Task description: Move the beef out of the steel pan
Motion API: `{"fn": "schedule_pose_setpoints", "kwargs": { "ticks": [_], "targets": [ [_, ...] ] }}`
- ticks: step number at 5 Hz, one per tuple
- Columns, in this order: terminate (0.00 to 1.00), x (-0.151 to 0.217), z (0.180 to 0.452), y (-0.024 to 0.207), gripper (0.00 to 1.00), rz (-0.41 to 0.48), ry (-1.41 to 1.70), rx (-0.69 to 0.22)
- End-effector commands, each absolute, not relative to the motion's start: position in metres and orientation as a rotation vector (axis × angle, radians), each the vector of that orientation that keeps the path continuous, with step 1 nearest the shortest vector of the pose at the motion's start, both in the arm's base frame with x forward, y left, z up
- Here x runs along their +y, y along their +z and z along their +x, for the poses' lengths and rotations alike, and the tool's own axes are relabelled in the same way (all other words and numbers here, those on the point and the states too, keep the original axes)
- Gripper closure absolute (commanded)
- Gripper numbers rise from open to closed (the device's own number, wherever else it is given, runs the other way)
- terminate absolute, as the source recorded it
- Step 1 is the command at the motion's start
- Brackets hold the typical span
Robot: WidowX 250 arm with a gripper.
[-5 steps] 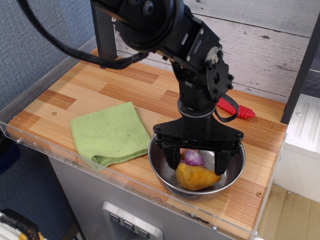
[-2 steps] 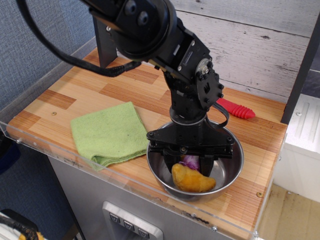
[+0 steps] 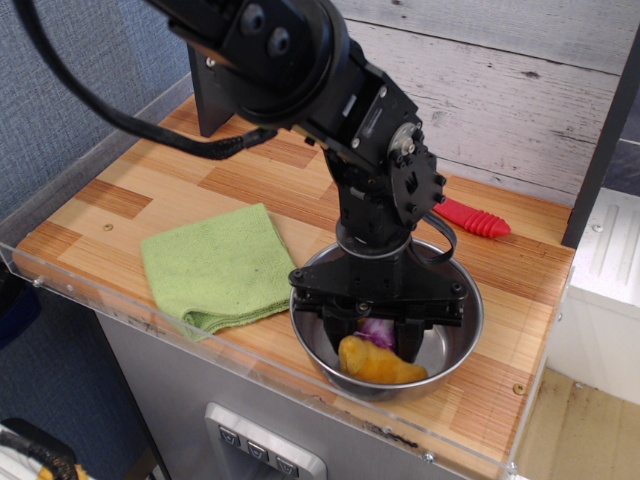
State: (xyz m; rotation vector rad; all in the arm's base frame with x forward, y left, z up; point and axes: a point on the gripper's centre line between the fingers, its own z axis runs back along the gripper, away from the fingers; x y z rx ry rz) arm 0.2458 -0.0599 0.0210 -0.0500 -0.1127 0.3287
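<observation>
The steel pan [image 3: 466, 322] stands at the front right of the wooden counter. The beef [image 3: 380, 366], a mustard-orange lump with a purple and pink end, lies inside it near the front wall. My gripper [image 3: 378, 345] points straight down into the pan. Its fingers have closed in on either side of the beef's purple end and seem to press on it. The fingertips are low in the pan and partly hidden behind the beef. The beef still rests on the pan's bottom.
A folded green cloth [image 3: 220, 266] lies left of the pan, close to its rim. A red ridged toy [image 3: 472, 218] lies behind the pan by the back wall. A clear plastic lip [image 3: 150, 322] runs along the counter's front edge. A white cabinet [image 3: 605, 270] stands to the right.
The gripper has come down into the pan and its fingers have narrowed from wide open onto the beef's purple end. The pan and the beef have shifted slightly left and forward.
</observation>
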Motion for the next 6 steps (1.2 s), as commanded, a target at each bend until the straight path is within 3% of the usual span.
{"fn": "schedule_pose_setpoints", "kwargs": {
  "ticks": [1,3,5,6],
  "targets": [
    [0.0,-0.064,0.259,0.083,1.0,-0.093,0.299,-0.236],
    [0.0,-0.05,0.251,0.124,1.0,-0.096,0.306,-0.285],
    [0.0,-0.002,0.233,0.157,1.0,-0.116,0.412,-0.327],
    [0.0,0.03,0.229,0.162,1.0,-0.115,0.481,-0.343]
  ]
}}
